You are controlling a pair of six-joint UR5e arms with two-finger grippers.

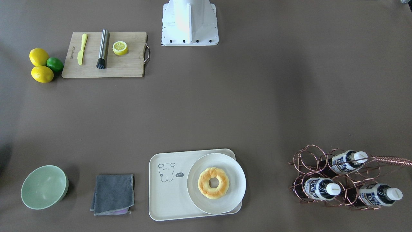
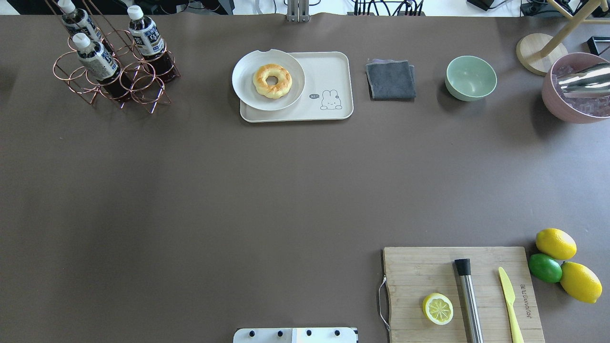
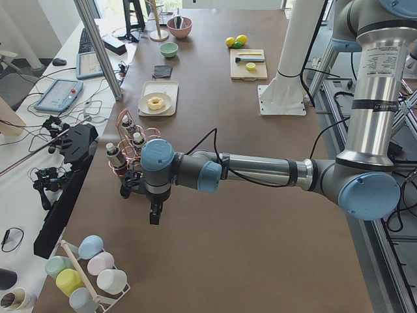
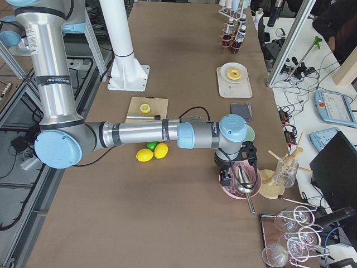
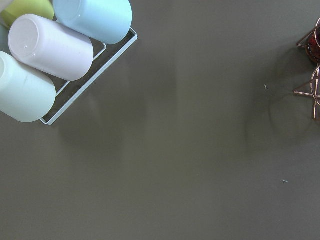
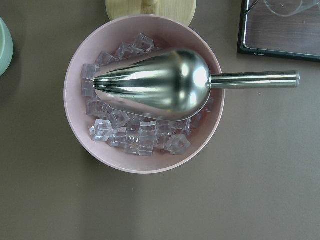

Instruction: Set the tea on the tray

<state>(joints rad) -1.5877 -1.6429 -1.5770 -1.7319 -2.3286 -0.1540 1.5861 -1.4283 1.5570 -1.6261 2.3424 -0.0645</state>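
- Overhead exterior: the tea (image 2: 144, 35), one of three alike bottles, leans in the copper rack (image 2: 138, 90), cap up for grabbing.
- Well apart, the tray (image 2: 331, 71); its plate (image 2: 248, 93) crowds one end, leaving the bear end bare.
- Both the left gripper (image 3: 155, 215), near the rack, and the right gripper (image 4: 231, 177), over an ice bowl (image 6: 69, 95): fingers, cannot tell.
- Bear's bubble seems to read "hi"; bottle labels illegible.

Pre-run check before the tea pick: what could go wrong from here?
1. The tea bottles lie tilted in the rings of the wire rack. Pulling one out could snag, drag the rack or jostle the others.
2. The plate with the donut covers much of the tray. Only the end with the bear is bare, so a bottle may hit the plate or tip.
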